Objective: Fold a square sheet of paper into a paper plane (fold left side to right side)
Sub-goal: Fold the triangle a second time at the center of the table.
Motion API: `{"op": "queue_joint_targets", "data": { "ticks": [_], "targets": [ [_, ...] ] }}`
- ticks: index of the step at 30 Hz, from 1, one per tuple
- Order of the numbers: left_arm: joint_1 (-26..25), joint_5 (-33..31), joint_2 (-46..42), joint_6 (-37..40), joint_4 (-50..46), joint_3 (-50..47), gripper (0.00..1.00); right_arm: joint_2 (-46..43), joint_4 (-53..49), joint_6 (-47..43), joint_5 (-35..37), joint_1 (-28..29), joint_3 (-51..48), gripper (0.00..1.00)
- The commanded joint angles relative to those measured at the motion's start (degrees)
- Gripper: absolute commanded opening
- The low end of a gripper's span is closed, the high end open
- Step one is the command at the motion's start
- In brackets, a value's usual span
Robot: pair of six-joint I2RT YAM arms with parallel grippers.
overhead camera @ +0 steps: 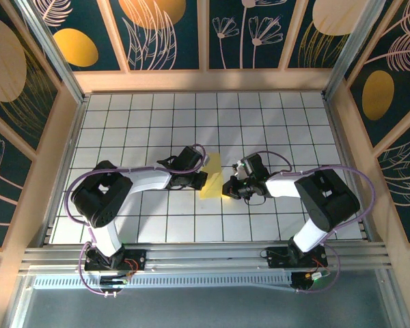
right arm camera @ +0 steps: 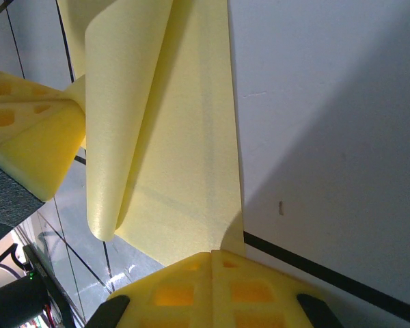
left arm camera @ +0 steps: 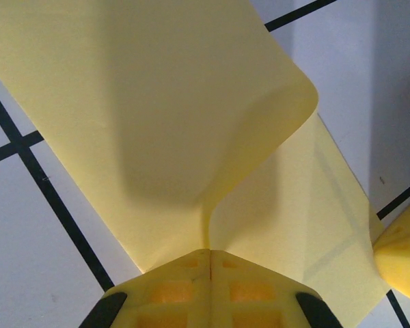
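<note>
The square sheet of paper (overhead camera: 211, 175), plain yellow, lies mid-table between my two grippers, its left part lifted and curled over to the right. In the left wrist view the sheet (left arm camera: 157, 123) arches over its flat lower layer, and my left gripper (left arm camera: 210, 251) is shut on the raised edge. My right gripper (right arm camera: 212, 255) is shut, its tips resting on the flat layer's near edge (right arm camera: 191, 184); it seems to be pinching that edge. The curled flap (right arm camera: 116, 123) hangs to the left of it. From above, the left gripper (overhead camera: 200, 180) and right gripper (overhead camera: 227, 188) sit at the sheet's two sides.
The white grid table (overhead camera: 150, 116) is ringed by wooden walls with dark painted panels (overhead camera: 157, 34). A left finger (right arm camera: 27, 137) appears at the left of the right wrist view, and a right finger (left arm camera: 403, 254) at the right of the left wrist view.
</note>
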Motion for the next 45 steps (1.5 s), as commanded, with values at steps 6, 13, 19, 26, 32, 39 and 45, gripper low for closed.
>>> {"op": "queue_joint_targets", "data": {
  "ticks": [6, 13, 19, 26, 32, 39, 45],
  "targets": [
    [0.4, -2.91, 1.16, 0.64, -1.72, 3.04, 0.0, 1.58, -4.89, -1.39, 2.98, 0.95, -0.21, 0.0],
    [0.4, -3.85, 1.53, 0.87, -2.49, 3.86, 0.0, 1.63, -4.91, -1.31, 2.98, 0.95, -0.25, 0.0],
    [0.4, -3.79, 1.88, 1.31, -2.95, 3.93, 0.0, 1.76, -4.98, -1.36, 3.07, 0.94, -0.27, 0.0],
    [0.4, -2.11, 1.86, 2.04, -3.22, 3.22, 0.0, 2.0, -5.08, -1.44, 3.08, 0.95, -0.14, 0.0],
    [0.4, -2.04, 2.06, 2.16, -3.55, 2.82, 0.0, 2.0, -5.19, -1.49, 3.15, 0.95, -0.08, 0.0],
    [0.4, -2.27, 2.2, 2.42, -4.05, 2.7, 0.0, 2.17, -5.45, -1.57, 3.15, 0.95, 0.18, 0.0],
    [0.4, -1.81, 1.81, 2.3, -3.83, 1.95, 0.0, 2.53, -5.55, -1.74, 3.15, 0.94, 0.48, 0.0]
  ]
}}
